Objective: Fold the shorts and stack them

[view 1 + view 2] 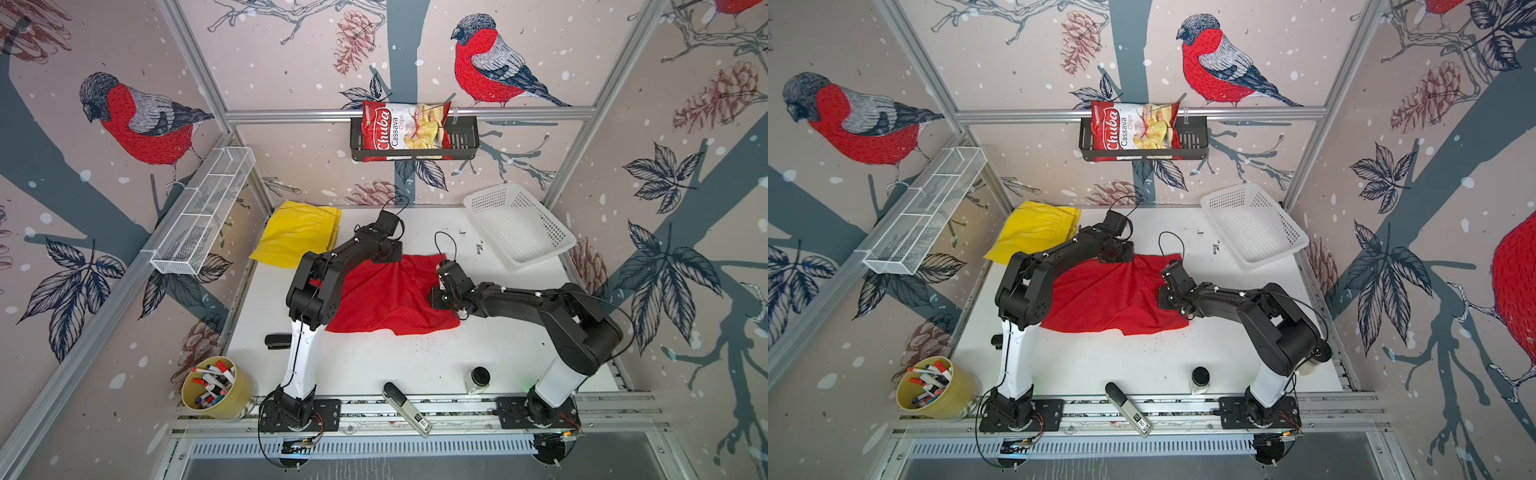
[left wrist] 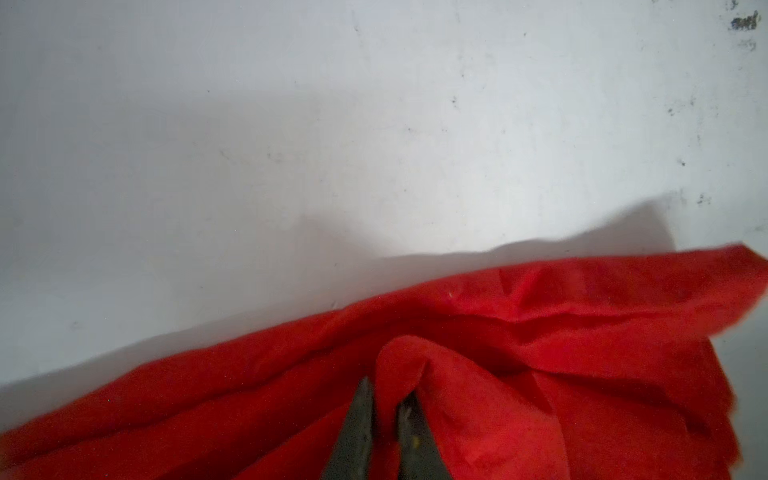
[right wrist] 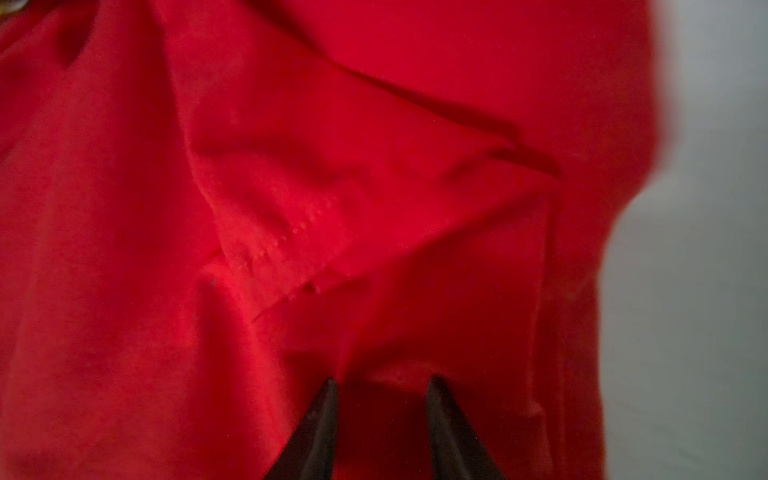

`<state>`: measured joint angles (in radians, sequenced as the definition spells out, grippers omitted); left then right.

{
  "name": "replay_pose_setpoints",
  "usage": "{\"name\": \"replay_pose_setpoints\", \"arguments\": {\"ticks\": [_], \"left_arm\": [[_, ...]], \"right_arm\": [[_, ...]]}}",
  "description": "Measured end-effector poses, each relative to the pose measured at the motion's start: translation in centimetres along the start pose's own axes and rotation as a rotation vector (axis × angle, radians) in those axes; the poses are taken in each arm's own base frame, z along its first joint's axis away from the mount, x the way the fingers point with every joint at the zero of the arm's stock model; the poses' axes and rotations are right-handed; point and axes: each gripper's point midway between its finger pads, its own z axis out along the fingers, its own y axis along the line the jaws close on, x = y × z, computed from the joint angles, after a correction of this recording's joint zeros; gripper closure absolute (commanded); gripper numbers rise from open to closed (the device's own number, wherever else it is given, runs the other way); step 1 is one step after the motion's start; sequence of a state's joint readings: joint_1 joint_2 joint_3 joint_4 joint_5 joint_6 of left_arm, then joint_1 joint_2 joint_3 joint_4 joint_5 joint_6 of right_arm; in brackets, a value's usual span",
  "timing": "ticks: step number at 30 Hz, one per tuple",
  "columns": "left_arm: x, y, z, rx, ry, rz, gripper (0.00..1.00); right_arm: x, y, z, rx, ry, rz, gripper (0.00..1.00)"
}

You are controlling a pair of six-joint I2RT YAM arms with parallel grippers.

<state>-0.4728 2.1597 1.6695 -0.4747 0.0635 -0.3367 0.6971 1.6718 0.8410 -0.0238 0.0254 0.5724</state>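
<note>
**Top views.** Red shorts point(image 1: 382, 295): spread on the desk point(image 1: 415, 361), reaching from one hand to the other. Left hand point(image 1: 390, 251): at the cloth's far edge. Right hand point(image 1: 438, 295): at the side edge nearest its own arm. Yellow shorts point(image 1: 295, 237): beyond the left hand on its outer side, well apart from the right hand, not yet stacked.

**Left wrist view.** Left hand point(image 2: 388, 388): all but closed, pinching a raised ridge of red cloth; bare desk ahead of the fingertips.

**Right wrist view.** Right hand point(image 3: 383, 380): fingers partly apart, nothing clamped between them; a stitched hem lies just ahead of the tips.

**Handling note (a judgement).** The fold of the red pair is probably in hand. The right hand should close on every layer at its edge. Both hands should then lift level and travel together, because thin cloth skews easily.
</note>
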Motion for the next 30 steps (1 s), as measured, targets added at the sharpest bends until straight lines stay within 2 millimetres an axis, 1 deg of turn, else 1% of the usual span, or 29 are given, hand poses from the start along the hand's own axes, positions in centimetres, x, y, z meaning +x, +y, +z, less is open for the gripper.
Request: {"name": "replay_pose_setpoints", "arguments": {"ticks": [2, 4, 5, 7, 8, 10, 13, 15, 16, 18, 19, 20, 21, 23, 24, 26, 28, 30], "left_arm": [[0.1, -0.4, -0.3, 0.014, 0.001, 0.002, 0.65], [-0.1, -0.7, -0.6, 0.022, -0.005, 0.002, 0.51], [-0.2, -1.0, -0.9, 0.029, -0.010, 0.005, 0.46], [-0.5, -1.6, -1.8, 0.047, -0.020, 0.008, 0.40], [-0.6, -1.9, -2.3, 0.057, -0.025, 0.008, 0.38], [-1.2, -2.2, -4.0, 0.066, -0.048, 0.006, 0.36], [-1.7, -2.1, -6.9, 0.053, -0.091, -0.012, 0.35], [-1.4, -1.5, -8.8, 0.027, -0.114, -0.041, 0.37], [-0.9, -0.9, -9.9, 0.005, -0.124, -0.048, 0.41], [0.4, 0.5, -11.3, -0.040, -0.134, -0.082, 0.46], [1.5, 1.4, -11.8, -0.065, -0.134, -0.102, 0.50], [2.9, 2.4, -12.1, -0.095, -0.125, -0.125, 0.55], [4.3, 3.4, -12.2, -0.124, -0.112, -0.147, 0.57], [7.5, 5.9, -12.1, -0.193, -0.069, -0.187, 0.58], [9.0, 7.0, -11.9, -0.220, -0.045, -0.210, 0.58], [11.9, 9.9, -11.4, -0.279, 0.001, -0.273, 0.58], [14.1, 12.2, -10.9, -0.321, 0.041, -0.332, 0.59], [15.4, 14.0, -10.4, -0.352, 0.059, -0.391, 0.59]], "right_arm": [[-1.8, -0.4, -1.0, 0.034, -0.070, -0.039, 0.56], [-3.2, -0.3, -1.8, 0.051, -0.121, -0.098, 0.53], [-3.7, -0.1, -2.1, 0.056, -0.143, -0.130, 0.51], [-4.0, 0.2, -2.5, 0.071, -0.166, -0.202, 0.46], [-4.0, 0.5, -2.7, 0.073, -0.173, -0.231, 0.43], [-4.1, 1.4, -2.8, 0.068, -0.192, -0.308, 0.39], [-4.1, 2.8, -2.5, 0.069, -0.202, -0.396, 0.38], [-4.4, 3.6, -1.7, 0.076, -0.206, -0.443, 0.38], [-4.5, 3.9, -1.2, 0.080, -0.204, -0.460, 0.38], [-4.5, 4.1, -0.1, 0.090, -0.194, -0.487, 0.38], [-4.5, 4.2, 0.5, 0.099, -0.189, -0.504, 0.38], [-4.6, 4.2, 1.1, 0.105, -0.183, -0.508, 0.38], [-4.6, 4.2, 1.6, 0.109, -0.178, -0.514, 0.40], [-4.5, 3.9, 2.8, 0.122, -0.161, -0.530, 0.47], [-4.6, 3.8, 3.2, 0.126, -0.156, -0.529, 0.52], [-5.0, 3.4, 3.8, 0.136, -0.150, -0.522, 0.65], [-5.7, 3.0, 3.8, 0.147, -0.147, -0.512, 0.80], [-6.5, 2.8, 3.3, 0.152, -0.155, -0.499, 0.94]]}}
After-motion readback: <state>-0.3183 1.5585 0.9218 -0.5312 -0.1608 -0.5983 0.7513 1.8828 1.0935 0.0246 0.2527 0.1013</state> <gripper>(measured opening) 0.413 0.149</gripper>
